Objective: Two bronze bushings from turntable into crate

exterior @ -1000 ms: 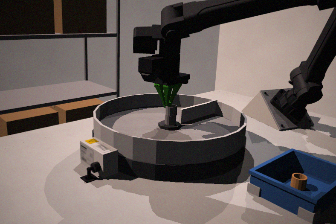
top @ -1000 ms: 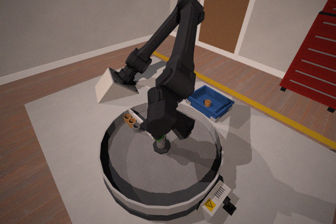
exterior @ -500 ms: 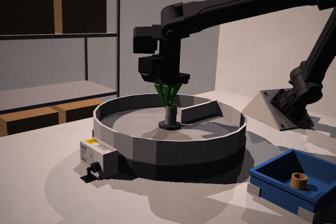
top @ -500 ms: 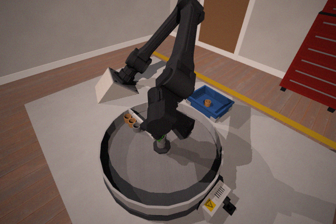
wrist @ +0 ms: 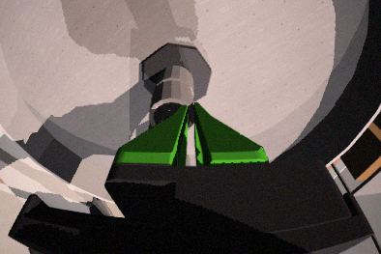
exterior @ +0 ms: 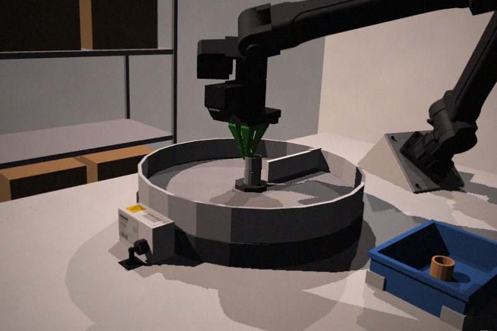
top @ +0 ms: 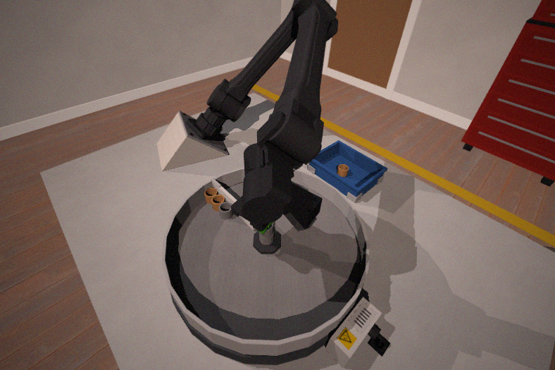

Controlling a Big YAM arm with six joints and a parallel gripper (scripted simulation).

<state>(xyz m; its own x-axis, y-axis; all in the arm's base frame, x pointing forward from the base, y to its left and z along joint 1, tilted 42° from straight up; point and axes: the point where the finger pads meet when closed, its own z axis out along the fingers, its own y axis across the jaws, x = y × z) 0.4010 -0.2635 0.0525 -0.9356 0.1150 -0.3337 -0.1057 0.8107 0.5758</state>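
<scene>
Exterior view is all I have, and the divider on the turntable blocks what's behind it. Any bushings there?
Observer: Yes. The top view shows two bronze bushings and one grey bushing in a row beside the divider.

Operator: Which end is the grey one at?

Observer: The end nearer the central post; both bronze ones sit farther out, toward the turntable's wall.
</scene>
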